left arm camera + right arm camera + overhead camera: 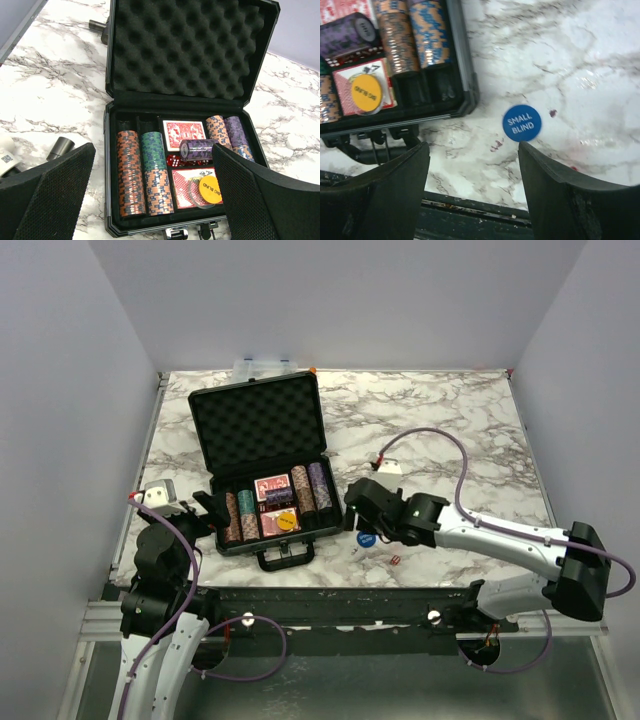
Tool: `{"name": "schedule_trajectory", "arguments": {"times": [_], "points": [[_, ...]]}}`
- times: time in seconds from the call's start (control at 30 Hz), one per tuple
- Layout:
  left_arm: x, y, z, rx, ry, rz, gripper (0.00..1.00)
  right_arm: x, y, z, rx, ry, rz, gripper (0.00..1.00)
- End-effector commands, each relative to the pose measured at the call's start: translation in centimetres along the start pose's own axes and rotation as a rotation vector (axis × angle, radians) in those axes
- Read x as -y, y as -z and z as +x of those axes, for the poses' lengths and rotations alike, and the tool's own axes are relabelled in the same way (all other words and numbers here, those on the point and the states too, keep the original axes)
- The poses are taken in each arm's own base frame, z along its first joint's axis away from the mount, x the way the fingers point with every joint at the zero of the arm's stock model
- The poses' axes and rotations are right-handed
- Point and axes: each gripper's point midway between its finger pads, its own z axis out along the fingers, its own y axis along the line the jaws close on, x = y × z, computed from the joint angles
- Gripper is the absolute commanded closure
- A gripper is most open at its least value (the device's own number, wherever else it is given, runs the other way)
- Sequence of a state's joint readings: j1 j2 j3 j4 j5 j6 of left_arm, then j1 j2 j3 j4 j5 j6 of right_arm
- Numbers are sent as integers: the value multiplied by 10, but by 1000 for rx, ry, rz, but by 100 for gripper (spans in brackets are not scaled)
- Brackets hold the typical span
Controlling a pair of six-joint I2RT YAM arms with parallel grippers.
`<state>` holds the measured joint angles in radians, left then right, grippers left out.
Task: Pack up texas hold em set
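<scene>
The black briefcase [258, 425] stands open at the table's left, foam lid up. In the left wrist view its tray [114, 165] holds orange and green chip stacks [145, 172], red-backed card decks [183, 134], a purple stack lying crosswise [197, 149], red dice [173, 161] and a yellow BIG BLIND button [210, 190]. The blue SMALL BLIND button [521, 122] lies on the marble right of the case, also seen from above [366, 538]. Tiny red dice [394, 560] lie near it. My left gripper [155, 197] is open at the case's left side. My right gripper [472, 192] is open just short of the blue button.
A clear plastic box [266, 366] sits behind the lid at the back edge. The small white piece right of centre is part of my right arm. The table's front edge and rail [470, 207] run just under my right gripper. Walls enclose three sides.
</scene>
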<state>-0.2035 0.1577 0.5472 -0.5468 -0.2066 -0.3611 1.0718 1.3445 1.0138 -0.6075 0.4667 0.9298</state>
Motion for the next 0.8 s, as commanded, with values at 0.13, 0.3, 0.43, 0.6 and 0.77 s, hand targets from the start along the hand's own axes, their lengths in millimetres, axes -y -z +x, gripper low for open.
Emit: {"name": "schedule_trajectory", "arguments": {"times": [0.13,0.3,0.43,0.6,0.77], "points": [[4,2,-3,20,-2,26,1,71,10,26,11,-196,242,25],[4,2,-3,20,-1,29,1,84,14,46,-29,-315,234,0],[5,2,-3,18,0,31,1,82,11,58,-56,-374,166,0],[4,2,-3,24,1,31,1,96,9,69,-58,-438,203,12],[5,3,-4,27,2,34,1,111,2,82,-83,-422,298,29]]}}
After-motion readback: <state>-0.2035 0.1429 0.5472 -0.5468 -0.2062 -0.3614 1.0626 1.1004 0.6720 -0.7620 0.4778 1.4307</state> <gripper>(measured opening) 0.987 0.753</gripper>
